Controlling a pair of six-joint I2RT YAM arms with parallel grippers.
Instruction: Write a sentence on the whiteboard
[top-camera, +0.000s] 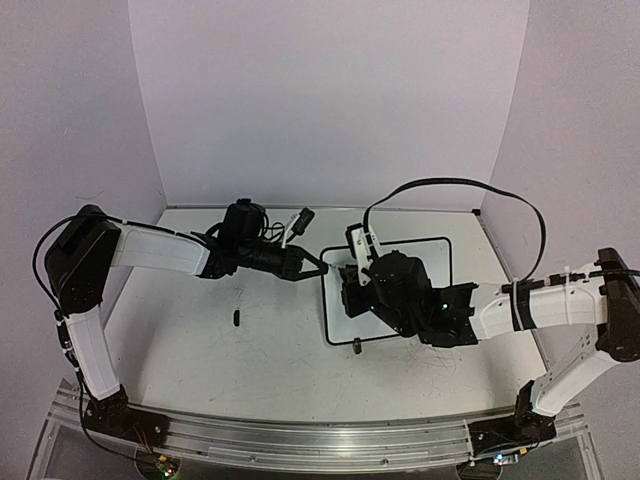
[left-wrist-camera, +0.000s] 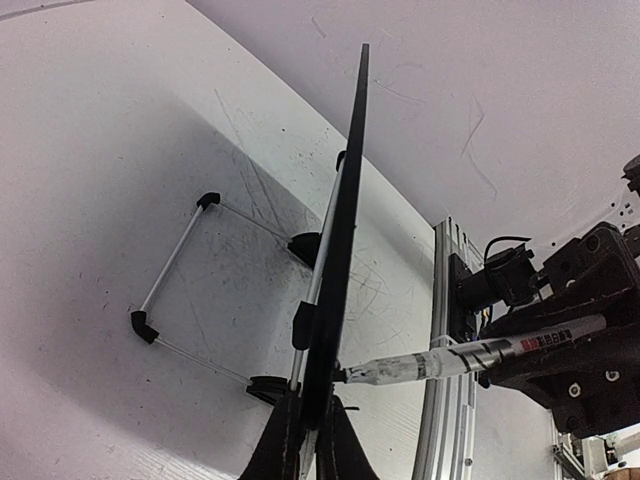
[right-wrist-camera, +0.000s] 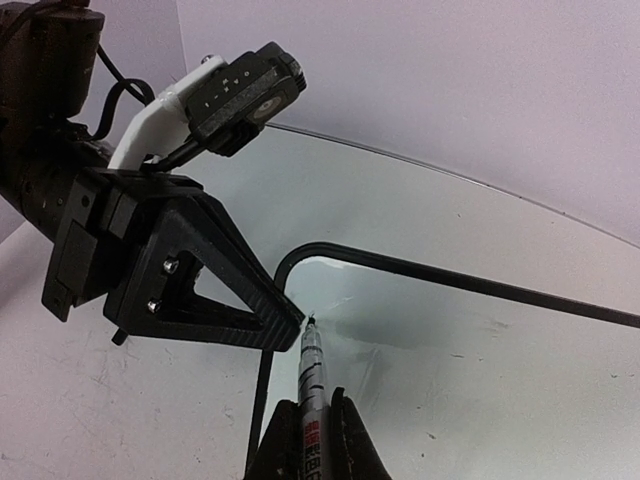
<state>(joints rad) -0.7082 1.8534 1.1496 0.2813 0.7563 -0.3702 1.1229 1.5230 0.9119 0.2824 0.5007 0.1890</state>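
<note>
The whiteboard (top-camera: 428, 262), white with a thin black frame, stands right of centre on the table. In the left wrist view it shows edge-on as a black line (left-wrist-camera: 345, 200), with its wire stand (left-wrist-camera: 180, 250) behind. My left gripper (top-camera: 322, 270) (left-wrist-camera: 308, 440) is shut on the board's frame near its upper left corner. My right gripper (top-camera: 348, 290) (right-wrist-camera: 312, 445) is shut on a grey marker (right-wrist-camera: 311, 385) (left-wrist-camera: 450, 358). The marker's tip touches the board surface (right-wrist-camera: 460, 380) just inside that corner, beside the left fingers (right-wrist-camera: 225, 295).
A small black piece (top-camera: 237, 318) lies on the table left of the board. An aluminium rail (top-camera: 300, 440) runs along the near edge by the arm bases. White walls close in the back and both sides. The tabletop (top-camera: 200, 350) is scuffed.
</note>
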